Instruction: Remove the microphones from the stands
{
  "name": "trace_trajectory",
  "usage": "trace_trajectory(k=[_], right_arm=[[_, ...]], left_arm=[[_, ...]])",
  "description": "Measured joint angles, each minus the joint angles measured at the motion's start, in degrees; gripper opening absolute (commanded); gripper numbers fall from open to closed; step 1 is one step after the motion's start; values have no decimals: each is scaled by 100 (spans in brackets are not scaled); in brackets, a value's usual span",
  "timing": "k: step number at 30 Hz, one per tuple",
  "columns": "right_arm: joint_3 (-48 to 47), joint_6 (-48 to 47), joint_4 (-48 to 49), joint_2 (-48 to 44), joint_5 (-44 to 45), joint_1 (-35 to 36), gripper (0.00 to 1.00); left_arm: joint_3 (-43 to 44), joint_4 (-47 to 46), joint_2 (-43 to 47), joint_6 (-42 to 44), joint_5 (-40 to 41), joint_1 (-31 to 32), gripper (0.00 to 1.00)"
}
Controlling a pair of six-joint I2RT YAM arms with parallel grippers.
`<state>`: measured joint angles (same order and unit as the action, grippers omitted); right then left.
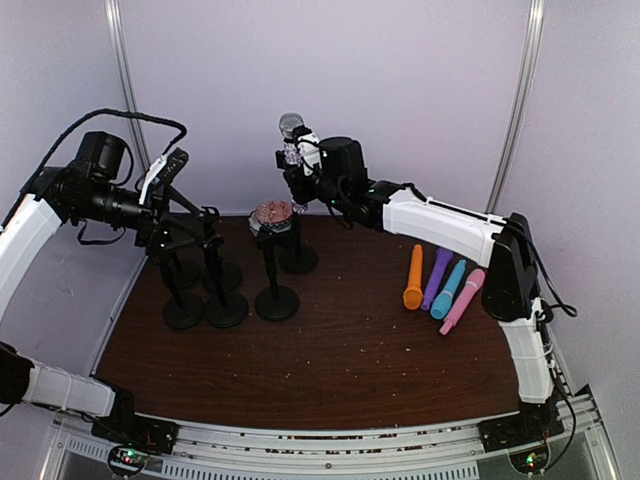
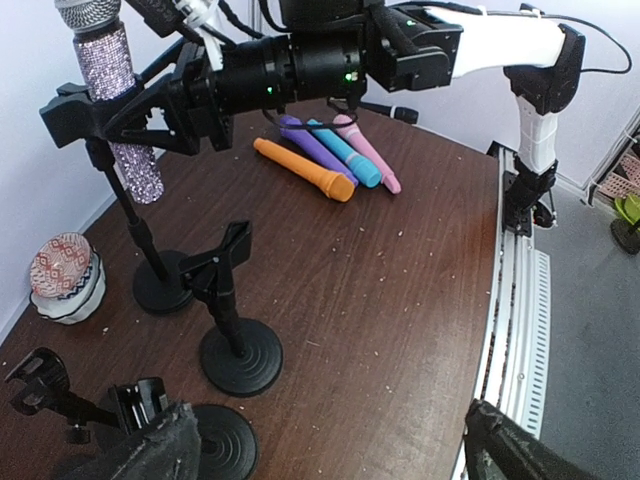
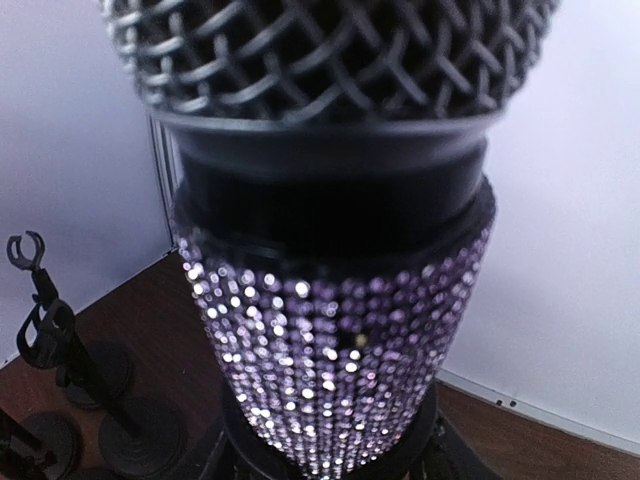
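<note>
The microphone has a silver grille and a glittery purple body. It stands upright at the top of the black stand at the back of the table. My right gripper reaches in from the right, with its jaws on either side of the purple body. In the right wrist view the microphone fills the frame and my right gripper is mostly hidden. In the left wrist view the microphone sits between the right gripper's fingers. My left gripper is open and empty, high at the left.
Several empty black stands cluster left of centre, one just below my left gripper. A red patterned bowl sits beside them. Orange, purple, blue and pink microphones lie at the right.
</note>
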<state>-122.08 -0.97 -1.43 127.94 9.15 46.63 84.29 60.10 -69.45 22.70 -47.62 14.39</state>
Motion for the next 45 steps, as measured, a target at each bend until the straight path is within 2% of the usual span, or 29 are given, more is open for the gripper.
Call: trace_trajectory(k=[5,10,17,23,29,31,32,34,36,37,40,45], right_arm=[[1211,-57,35,-929,-66,-2,8],[3018,31,195,-2406,-160,0,7],[5005,409,750,-3954,-162,229,4],[6013,476,1440,-4588,-149,890,3],[6323,713,1534,-4953,-549,1274,5],[6323,785,1473,-4990,-730,1276,11],[6323,800,1453,-4996,-817,1276,17],[6323,802,1416,-5001,-986,1276,46],[6319,778,1370,-5001,-1139,1276,86],[6310,758,1338,-5003,-1198,1276,92],[6273,791,1228,-5018,-1250,1276,98],[6271,831,1141,-5294,-1187,1298,93]], left_arm=[[-120,-11,-11,0,-190,-7,91],[-251,-33,-55,-13,-459,-4,91],[-420,-376,-94,-203,-540,420,97],[-321,-568,-595,-286,-540,1097,98],[72,-629,-1062,-203,-678,1279,98],[192,-654,-1093,-87,-785,1346,98],[247,-654,-1110,-15,-837,1375,98],[343,-662,-1169,153,-955,1425,98],[422,-678,-1285,310,-1067,1456,98],[470,-693,-1388,407,-1147,1469,98],[595,-708,-1694,619,-1298,1495,98],[813,-708,-2164,957,-1403,1569,98]])
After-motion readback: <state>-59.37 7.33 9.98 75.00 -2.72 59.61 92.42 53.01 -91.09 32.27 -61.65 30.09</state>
